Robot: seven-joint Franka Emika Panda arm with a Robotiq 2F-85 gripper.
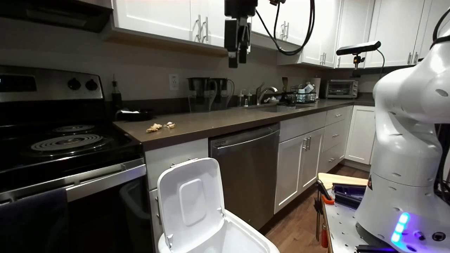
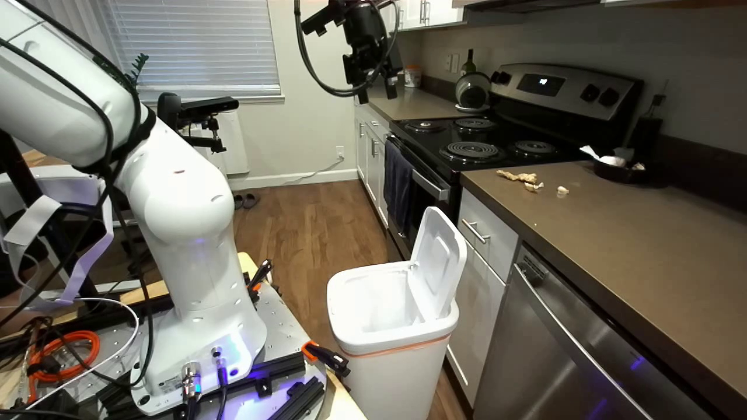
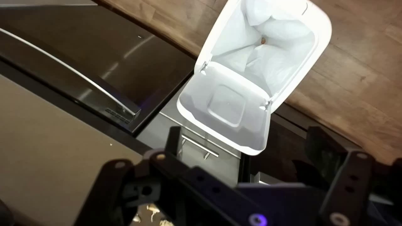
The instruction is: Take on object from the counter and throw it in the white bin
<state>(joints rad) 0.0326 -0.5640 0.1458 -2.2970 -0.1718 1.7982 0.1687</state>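
The brown counter point(image 1: 225, 121) holds a knobbly tan ginger-like piece point(image 1: 154, 128) and pale garlic-like pieces point(image 1: 169, 125) near the stove end. In an exterior view the ginger-like piece point(image 2: 517, 176) lies beside two small pale pieces point(image 2: 533, 187). The white bin point(image 2: 397, 339) stands in front of the cabinets, lid open and upright. In the wrist view the bin point(image 3: 322, 37) has a liner and a small brown thing point(image 3: 263, 40) at its bottom. My gripper point(image 3: 246, 144) is open and empty, its fingers wide apart, high above the counter and bin in both exterior views point(image 1: 237, 61).
The black stove point(image 2: 496, 140) adjoins the counter. Two pitchers point(image 1: 200, 95) stand at the wall, and a black dish point(image 2: 621, 170) sits at the back. Upper cabinets point(image 1: 158, 21) hang behind the gripper. The dishwasher point(image 1: 246, 168) is under the counter.
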